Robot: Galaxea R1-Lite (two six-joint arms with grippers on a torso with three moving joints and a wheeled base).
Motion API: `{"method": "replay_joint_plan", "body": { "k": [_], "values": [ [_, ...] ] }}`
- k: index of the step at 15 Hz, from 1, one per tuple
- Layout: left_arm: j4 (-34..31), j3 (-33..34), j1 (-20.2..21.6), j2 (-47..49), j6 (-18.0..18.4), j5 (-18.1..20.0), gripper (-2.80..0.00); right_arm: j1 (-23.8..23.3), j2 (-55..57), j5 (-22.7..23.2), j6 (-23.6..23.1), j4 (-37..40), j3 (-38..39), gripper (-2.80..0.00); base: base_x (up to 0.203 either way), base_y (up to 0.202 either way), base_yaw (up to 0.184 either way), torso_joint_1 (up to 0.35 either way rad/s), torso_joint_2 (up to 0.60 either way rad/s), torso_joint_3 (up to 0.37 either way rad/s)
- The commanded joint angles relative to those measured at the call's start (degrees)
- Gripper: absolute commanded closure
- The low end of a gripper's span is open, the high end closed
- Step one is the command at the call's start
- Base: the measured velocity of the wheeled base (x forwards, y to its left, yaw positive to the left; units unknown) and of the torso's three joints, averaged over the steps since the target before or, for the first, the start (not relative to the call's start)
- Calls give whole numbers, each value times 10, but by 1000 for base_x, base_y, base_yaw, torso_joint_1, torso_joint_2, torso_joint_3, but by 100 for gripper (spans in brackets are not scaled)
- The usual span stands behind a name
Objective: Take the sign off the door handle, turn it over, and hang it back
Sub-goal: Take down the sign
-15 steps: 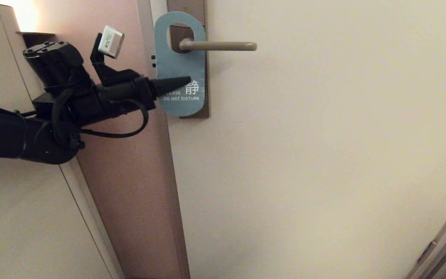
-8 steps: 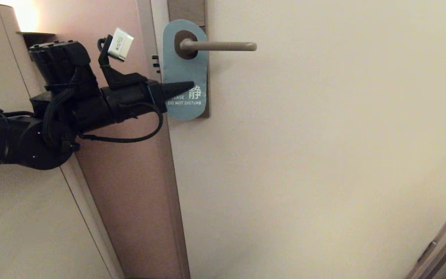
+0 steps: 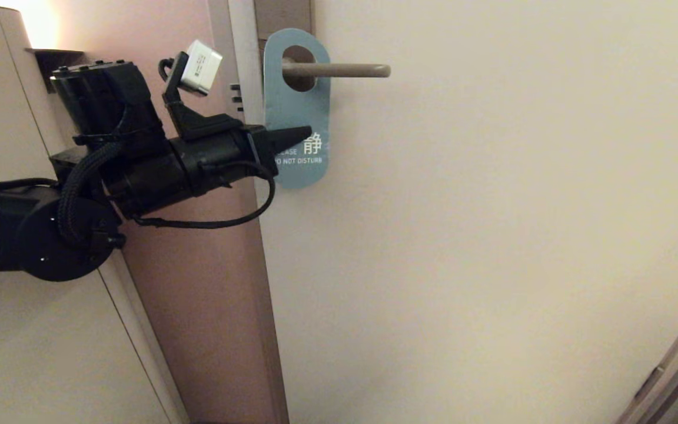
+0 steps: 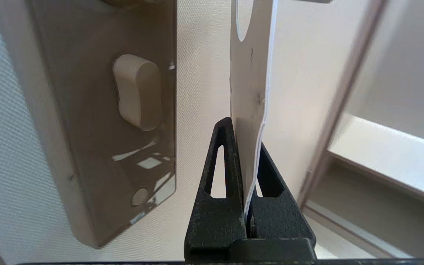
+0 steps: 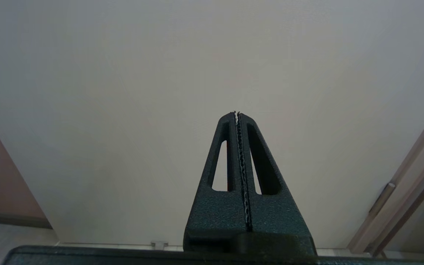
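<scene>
The left gripper point(image 3: 306, 134) pinches the sign's point(image 3: 296, 106) lower part between its fingers point(image 4: 223, 147), blue face toward the head camera; since a second ago it has slid the sign outward along the handle point(image 3: 345, 70), away from the backplate point(image 4: 105, 121); the hole still rings the lever, so removal looks under way, not finished; the right gripper point(image 5: 237, 114), fingers pressed together and empty, stays parked.

This is looking like a hotel corridor or guest-room entrance: a cream door point(image 3: 492, 235) is carrying a blue "DO NOT DISTURB" sign point(image 3: 296, 112) on its door handle point(image 3: 339, 70), just beyond the left gripper point(image 3: 301, 136), with a brown backplate point(image 4: 105, 121) beside it.
</scene>
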State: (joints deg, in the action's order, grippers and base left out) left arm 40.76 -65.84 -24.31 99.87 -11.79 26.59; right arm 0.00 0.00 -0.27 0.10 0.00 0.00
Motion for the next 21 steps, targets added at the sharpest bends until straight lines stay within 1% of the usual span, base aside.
{"method": "replay_joint_plan", "body": {
  "k": [1, 5, 9, 11, 14, 17, 19, 21],
  "values": [
    [-3, 0, -17, -4, 0, -28, 0, 0, 0, 0, 0, 0, 0, 0, 0, 0, 0, 0, 0, 0],
    [-19, -1, -47, -7, 29, -118, 0, 0, 0, 0, 0, 0, 0, 0, 0, 0, 0, 0, 0, 0],
    [-24, -7, -74, -2, 38, -194, 0, 0, 0, 0, 0, 0, 0, 0, 0, 0, 0, 0, 0, 0],
    [-24, -9, -86, 2, 41, -223, 0, 0, 0, 0, 0, 1, 0, 0, 0, 0, 0, 0, 0, 0],
    [-24, -34, -106, 27, 48, -280, 0, 0, 0, 0, 0, 1, 0, 0, 0, 0, 0, 0, 0, 0],
    [-24, -61, -121, 53, 56, -308, 0, 0, 0, 0, 0, 0, 0, 0, 0, 0, 0, 0, 0, 0],
    [-24, -71, -133, 63, 68, -346, 0, 0, 0, 0, 0, 0, 0, 0, 0, 0, 0, 0, 0, 0],
    [-24, -79, -141, 73, 70, -360, 0, 0, 0, 0, 0, 0, 0, 0, 0, 0, 0, 0, 0, 0]
  ]
}}
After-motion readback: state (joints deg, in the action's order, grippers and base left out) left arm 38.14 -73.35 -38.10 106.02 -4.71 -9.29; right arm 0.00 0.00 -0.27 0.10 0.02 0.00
